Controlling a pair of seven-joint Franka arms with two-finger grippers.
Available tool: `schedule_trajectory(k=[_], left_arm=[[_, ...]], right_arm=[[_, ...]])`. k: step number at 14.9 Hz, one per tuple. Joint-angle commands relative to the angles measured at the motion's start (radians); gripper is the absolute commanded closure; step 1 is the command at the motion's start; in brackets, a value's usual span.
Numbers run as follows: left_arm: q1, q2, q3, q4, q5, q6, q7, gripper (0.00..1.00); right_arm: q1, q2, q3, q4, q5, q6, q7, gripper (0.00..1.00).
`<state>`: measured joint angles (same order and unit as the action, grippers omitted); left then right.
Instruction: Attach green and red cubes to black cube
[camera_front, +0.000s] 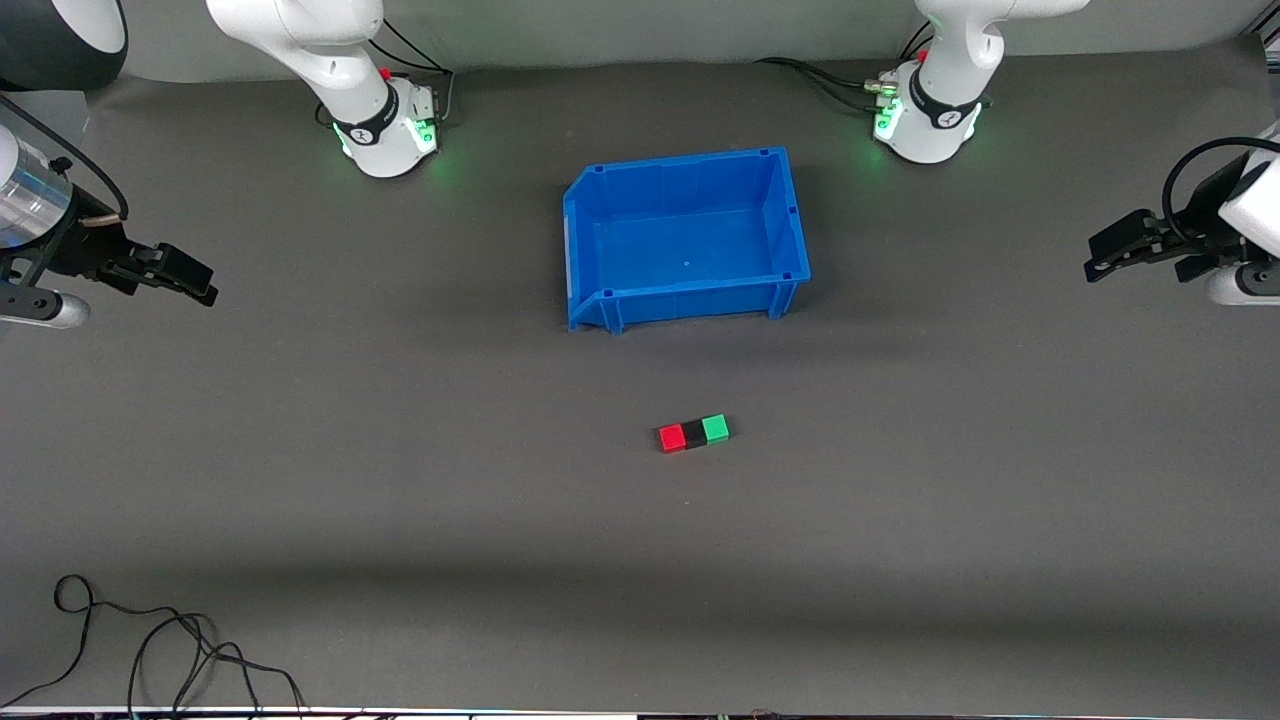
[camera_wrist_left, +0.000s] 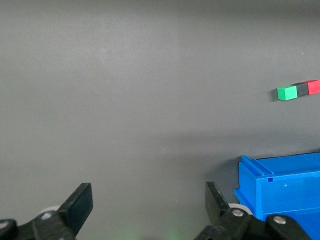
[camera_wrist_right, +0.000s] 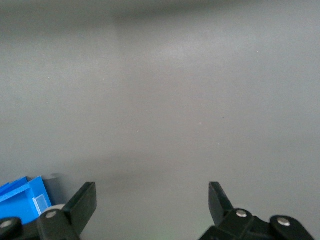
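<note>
The red cube, the black cube and the green cube lie joined in one row on the table, nearer to the front camera than the blue bin. The black cube is in the middle. The row also shows in the left wrist view: green cube, black cube, red cube. My left gripper is open and empty at the left arm's end of the table. My right gripper is open and empty at the right arm's end. Both arms wait away from the cubes.
The blue bin stands empty between the two arm bases and the cubes; its corner shows in the left wrist view and in the right wrist view. A black cable lies at the table's front edge toward the right arm's end.
</note>
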<state>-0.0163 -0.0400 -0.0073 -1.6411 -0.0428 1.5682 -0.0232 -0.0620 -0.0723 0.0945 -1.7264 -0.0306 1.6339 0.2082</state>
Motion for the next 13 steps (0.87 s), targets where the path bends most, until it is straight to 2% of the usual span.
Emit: schedule_trajectory(k=[1,3,13], left_arm=[[-0.051,0.003,0.047,0.011,0.020,-0.002,0.014,0.00],[-0.048,0.002,0.044,0.009,0.047,-0.008,0.014,0.00],[-0.048,0.003,0.043,0.014,0.063,-0.011,0.012,0.00]], right_arm=[[0.010,0.000,-0.009,-0.004,-0.008,0.023,-0.036,0.01],[0.008,0.025,-0.009,0.028,-0.008,0.020,-0.036,0.01],[0.013,0.025,-0.006,0.025,-0.006,0.021,-0.033,0.01]])
